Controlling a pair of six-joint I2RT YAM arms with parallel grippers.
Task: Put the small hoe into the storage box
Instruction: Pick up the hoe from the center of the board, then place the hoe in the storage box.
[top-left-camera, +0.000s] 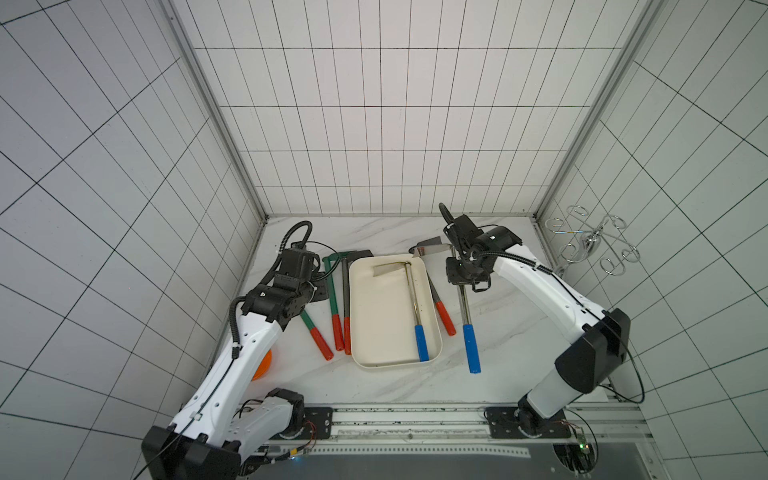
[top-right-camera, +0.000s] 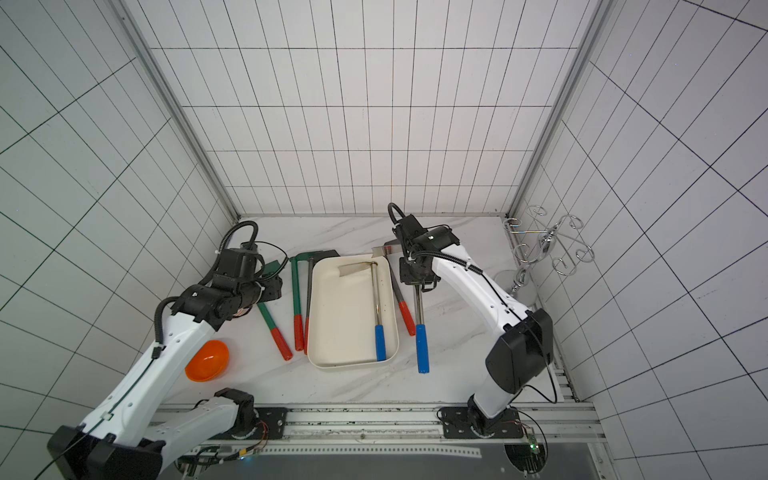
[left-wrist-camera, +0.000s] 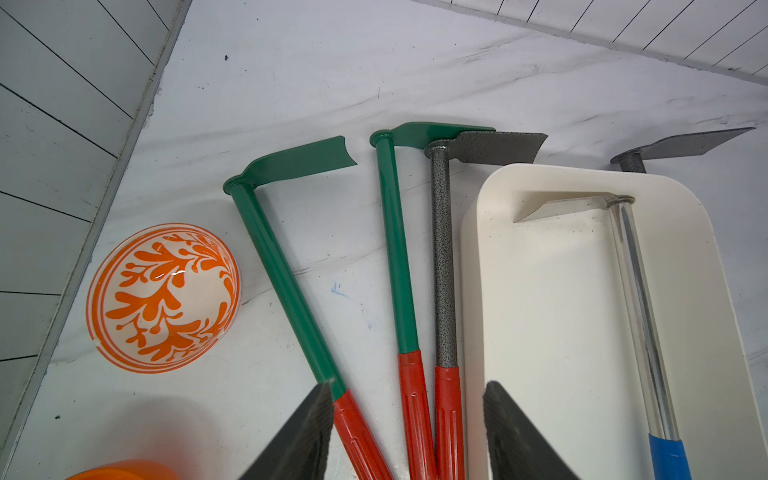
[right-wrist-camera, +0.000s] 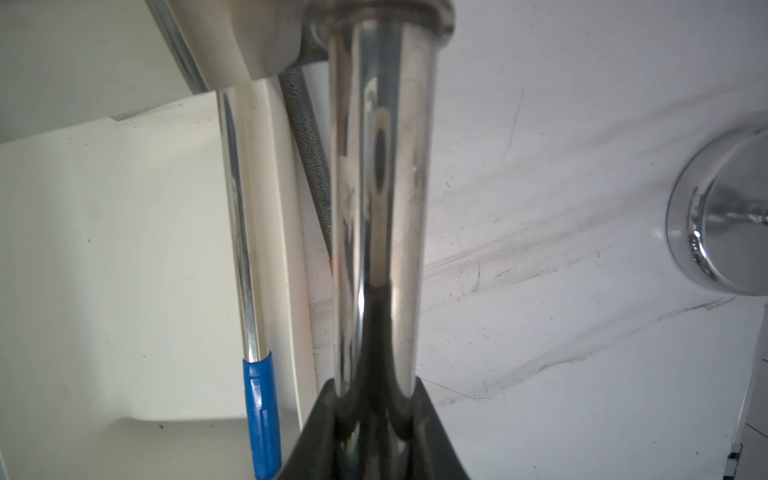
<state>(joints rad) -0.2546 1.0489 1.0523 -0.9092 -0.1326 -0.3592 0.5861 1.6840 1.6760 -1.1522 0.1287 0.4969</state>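
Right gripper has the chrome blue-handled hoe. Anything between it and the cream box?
Yes. The right gripper is shut on the chrome-shafted, blue-handled hoe; a grey speckled hoe with a red grip lies between it and the cream-white plastic storage box. Another chrome blue-handled hoe lies inside, along that side.

No legible text, label, brand, number or sign anywhere in any view.

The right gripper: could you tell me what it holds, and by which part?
The blue-handled hoe, clamped on its chrome shaft, nearer the blade than the grip.
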